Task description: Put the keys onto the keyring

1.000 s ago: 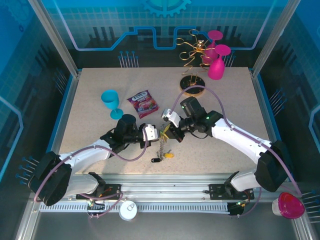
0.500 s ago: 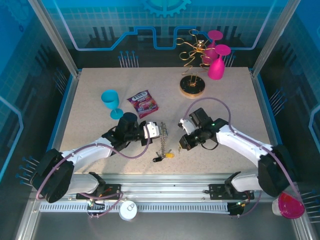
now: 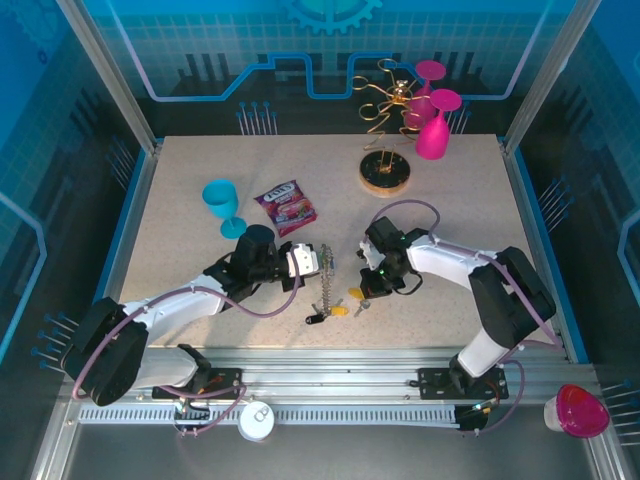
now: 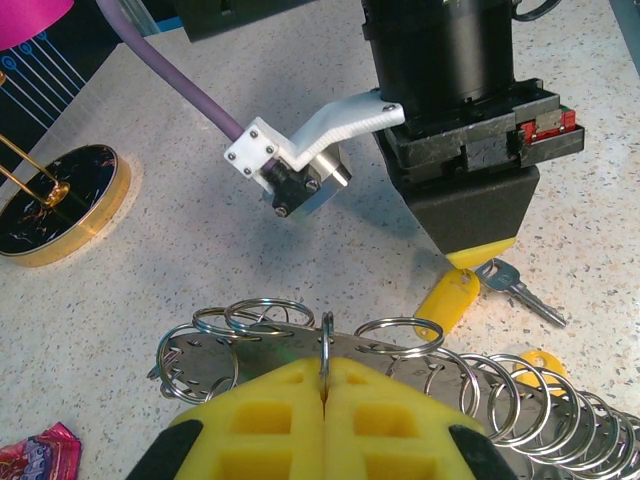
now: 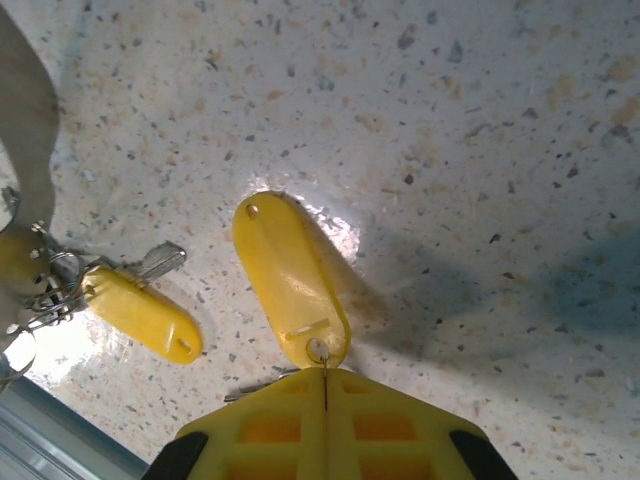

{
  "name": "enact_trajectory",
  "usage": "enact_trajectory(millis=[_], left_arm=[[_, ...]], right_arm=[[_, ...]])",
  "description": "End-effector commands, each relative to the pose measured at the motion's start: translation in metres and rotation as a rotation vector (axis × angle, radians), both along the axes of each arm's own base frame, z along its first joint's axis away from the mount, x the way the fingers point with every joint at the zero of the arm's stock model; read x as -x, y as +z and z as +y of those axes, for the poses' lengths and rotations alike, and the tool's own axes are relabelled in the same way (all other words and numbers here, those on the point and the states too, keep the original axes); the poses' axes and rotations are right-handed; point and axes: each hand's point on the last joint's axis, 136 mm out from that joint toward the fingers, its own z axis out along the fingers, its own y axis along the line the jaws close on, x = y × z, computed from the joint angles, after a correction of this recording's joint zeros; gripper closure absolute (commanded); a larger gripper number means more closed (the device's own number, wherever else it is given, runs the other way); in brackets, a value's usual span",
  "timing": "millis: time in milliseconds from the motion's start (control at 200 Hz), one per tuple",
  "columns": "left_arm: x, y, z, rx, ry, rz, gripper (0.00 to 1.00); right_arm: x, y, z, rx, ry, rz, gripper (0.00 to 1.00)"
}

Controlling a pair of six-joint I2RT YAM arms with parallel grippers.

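Note:
The keyring [image 4: 300, 350] is a silvery strip carrying several split rings, and my left gripper [image 4: 325, 365] is shut on one upright ring. In the top view the left gripper [image 3: 318, 262] holds it at mid-table, with the chain [image 3: 325, 287] trailing toward the near edge. A yellow-tagged key [image 3: 338, 310] hangs at the chain's end. My right gripper [image 5: 325, 372] is shut on the small ring of another yellow-tagged key [image 5: 290, 280], whose tag lies flat on the table. Seen from the left wrist, the right gripper [image 4: 478, 255] points down at that key [image 4: 447, 300], just beyond the keyring.
A teal goblet [image 3: 222, 205] and a snack packet [image 3: 287, 207] sit behind the left gripper. The gold wire stand [image 3: 385, 170] with pink cups [image 3: 433, 135] is at the back right. The table's near edge [image 5: 60, 425] runs close to the keys.
My right gripper has pulled back from beside the left gripper and dropped toward the near edge, down to the table, with the yellow-tagged key at its tip. The left gripper has stayed put.

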Motion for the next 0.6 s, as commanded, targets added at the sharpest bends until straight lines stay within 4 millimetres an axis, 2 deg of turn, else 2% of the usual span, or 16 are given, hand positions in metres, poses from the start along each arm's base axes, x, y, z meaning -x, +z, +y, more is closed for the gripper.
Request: enact_trajectory(millis=[0, 75, 335, 595], left_arm=[[-0.0018, -0.0074, 0.0027, -0.015, 0.010, 0.017, 1.00], [-0.0022, -0.0069, 0.0030, -0.014, 0.011, 0.016, 1.00], [-0.0022, -0.0082, 0.0030, -0.018, 0.010, 0.019, 1.00], [-0.0024, -0.0089, 0.0037, -0.019, 0.011, 0.021, 1.00]], right_arm=[[-0.0053, -0.0045, -0.0029, 0.018, -0.030, 0.025, 1.00], [-0.0051, -0.0069, -0.0018, 0.013, -0.029, 0.034, 1.00], [-0.0002, -0.0083, 0.0008, -0.005, -0.020, 0.060, 0.83], [0.0040, -0.0079, 0.0050, -0.031, -0.018, 0.080, 0.80]])
